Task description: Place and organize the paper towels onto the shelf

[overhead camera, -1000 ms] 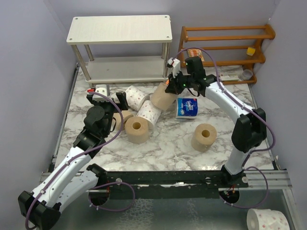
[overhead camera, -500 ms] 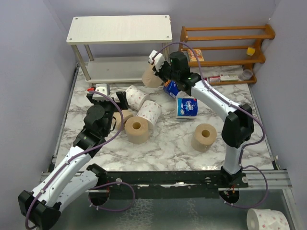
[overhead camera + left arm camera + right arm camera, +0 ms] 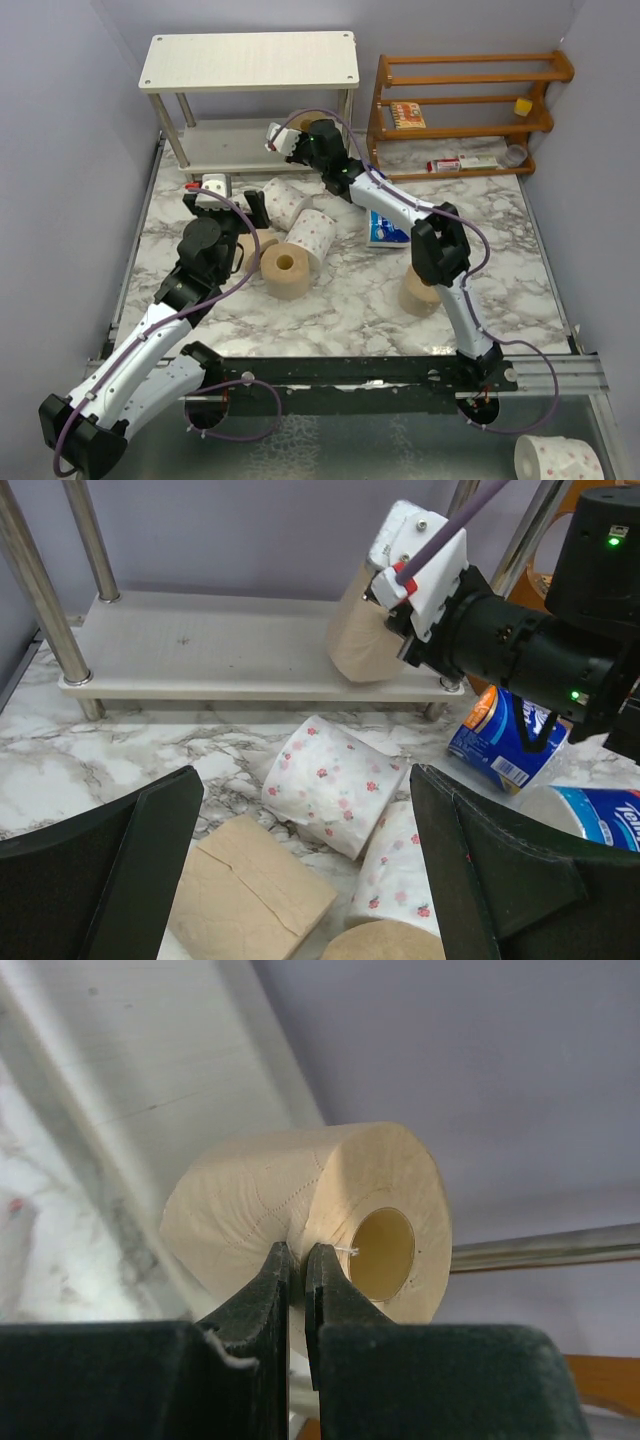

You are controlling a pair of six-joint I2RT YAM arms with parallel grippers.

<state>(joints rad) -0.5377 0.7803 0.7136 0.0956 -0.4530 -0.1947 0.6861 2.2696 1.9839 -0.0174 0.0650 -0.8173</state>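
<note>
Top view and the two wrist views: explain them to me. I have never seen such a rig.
Two robot arms are bolted at the near edge of a table. One picture looks down from above; the other two come from a camera on each wrist. The right gripper is shut on a tan roll, holding it at the lower board of the shelf. The left gripper is open and holds nothing. More rolls lie on the table: tan, pink-dotted, blue-wrapped.

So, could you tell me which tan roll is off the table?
The tan roll in the right gripper, at the shelf's lower board; the others lie on the tabletop.
</note>
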